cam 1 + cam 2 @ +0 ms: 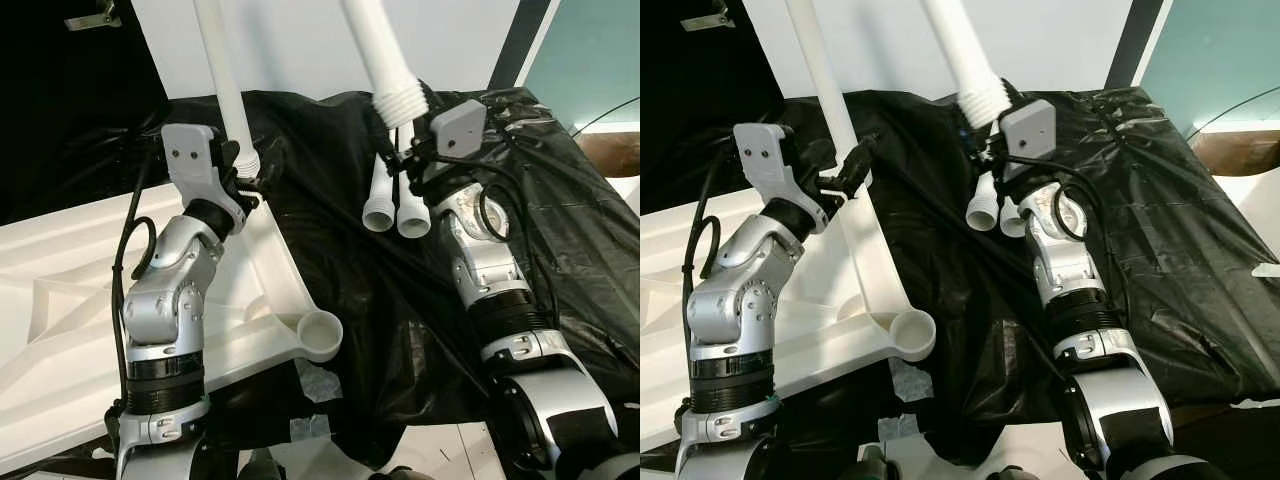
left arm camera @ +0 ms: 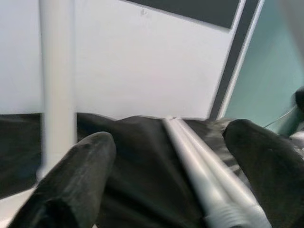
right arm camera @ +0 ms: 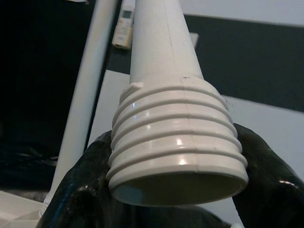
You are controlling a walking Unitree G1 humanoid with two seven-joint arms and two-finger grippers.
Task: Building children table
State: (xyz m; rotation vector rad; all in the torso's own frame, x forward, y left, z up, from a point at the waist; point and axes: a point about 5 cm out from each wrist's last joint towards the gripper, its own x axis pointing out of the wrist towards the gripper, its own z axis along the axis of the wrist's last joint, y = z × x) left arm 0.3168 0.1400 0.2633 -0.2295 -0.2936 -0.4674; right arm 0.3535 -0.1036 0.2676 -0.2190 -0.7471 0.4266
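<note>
The white tabletop (image 1: 60,300) lies upside down at the near left, partly on the black sheet (image 1: 560,230), with an empty round leg socket (image 1: 320,335) at its near right corner. At the far right corner of the tabletop, one leg (image 1: 222,75) already stands upright in its socket, and the left gripper (image 1: 245,180) sits just beside its base; in the left wrist view its fingers (image 2: 76,175) are spread wide and hold nothing. The right gripper (image 3: 175,209) clamps a second leg (image 1: 380,50) near its threaded end (image 3: 175,156), with the leg rising up and away. Two spare legs (image 1: 395,205) lie side by side on the sheet further back. The step in hand is judged to be bringing the held leg to the empty socket. Align the threaded end square over the socket before lowering; a tilted entry may cross the thread. Turn without forcing. The left gripper should steady the tabletop edge so it does not slide.
</note>
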